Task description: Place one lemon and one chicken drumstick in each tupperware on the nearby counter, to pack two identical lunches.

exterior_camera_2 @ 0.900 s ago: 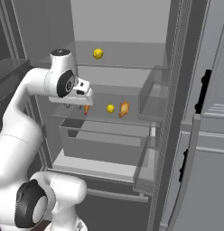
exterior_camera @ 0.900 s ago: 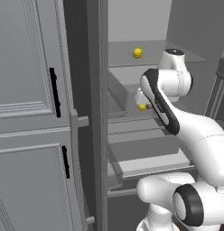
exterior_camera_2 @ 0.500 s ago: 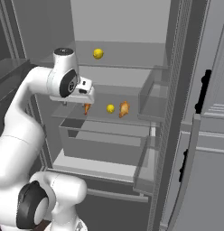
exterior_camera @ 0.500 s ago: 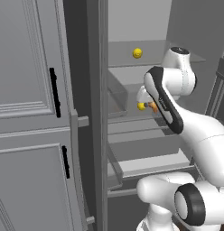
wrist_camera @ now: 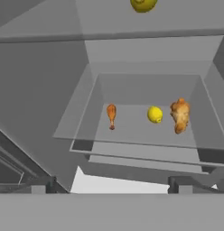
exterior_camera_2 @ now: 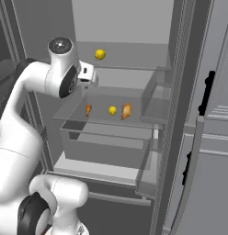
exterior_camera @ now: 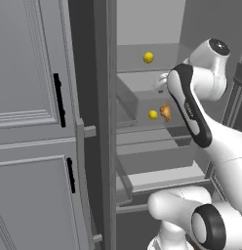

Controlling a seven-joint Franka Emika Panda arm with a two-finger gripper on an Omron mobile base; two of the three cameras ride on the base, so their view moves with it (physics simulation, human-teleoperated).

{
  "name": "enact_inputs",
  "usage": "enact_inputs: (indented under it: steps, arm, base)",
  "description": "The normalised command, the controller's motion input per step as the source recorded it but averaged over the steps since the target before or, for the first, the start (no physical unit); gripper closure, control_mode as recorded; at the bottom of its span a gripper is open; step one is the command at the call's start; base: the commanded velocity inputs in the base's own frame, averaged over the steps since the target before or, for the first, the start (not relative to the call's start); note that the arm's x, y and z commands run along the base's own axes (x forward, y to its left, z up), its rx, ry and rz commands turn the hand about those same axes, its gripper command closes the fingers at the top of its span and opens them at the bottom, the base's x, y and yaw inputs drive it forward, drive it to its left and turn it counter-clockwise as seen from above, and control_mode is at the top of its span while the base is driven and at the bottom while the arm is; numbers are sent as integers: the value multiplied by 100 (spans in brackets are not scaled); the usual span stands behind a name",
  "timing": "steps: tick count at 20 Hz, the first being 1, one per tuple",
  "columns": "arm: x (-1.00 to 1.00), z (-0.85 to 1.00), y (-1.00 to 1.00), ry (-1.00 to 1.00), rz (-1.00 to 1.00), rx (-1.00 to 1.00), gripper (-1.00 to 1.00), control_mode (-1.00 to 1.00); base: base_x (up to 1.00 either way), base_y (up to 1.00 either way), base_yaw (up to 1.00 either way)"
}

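Note:
Inside an open fridge, a lemon (exterior_camera_2: 112,110) lies on the middle glass shelf between a slim chicken drumstick (exterior_camera_2: 88,109) and a thicker drumstick (exterior_camera_2: 126,110). A second lemon (exterior_camera_2: 100,54) sits on the shelf above. The hand view has the same lemon (wrist_camera: 155,114), slim drumstick (wrist_camera: 111,115) and thick drumstick (wrist_camera: 180,115) ahead and below. My gripper (exterior_camera_2: 90,75) hovers in front of the shelves, above the slim drumstick, open with nothing between its fingers (wrist_camera: 44,185). The counter and the tupperware are out of view.
The fridge door (exterior_camera_2: 198,137) stands open on the right with clear bins (exterior_camera_2: 155,98). A clear drawer (exterior_camera_2: 106,142) sits under the middle shelf (wrist_camera: 132,144). Grey cabinet doors with black handles (exterior_camera: 35,97) stand to the left of the fridge.
The hand has risen and drawn back a little from the shelves. The forearm swung right in the left base view, uncovering a drumstick beside the lemon. The food has not moved.

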Motion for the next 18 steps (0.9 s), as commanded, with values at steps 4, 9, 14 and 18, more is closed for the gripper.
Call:
enact_inputs:
  steps: [4,9,14,18]
  arm:
    - [15,98,0,-3,-8,0,-100,-100]
    - [30,40,0,-14,-11,0,-100,-100]
    - [43,-36,0,-6,-7,-10,-100,-100]
    - [33,-5,-2,-13,-5,-5,-100,-100]
  base:
    - [0,0,0]
    - [0,0,0]
    - [0,0,0]
    - [0,0,0]
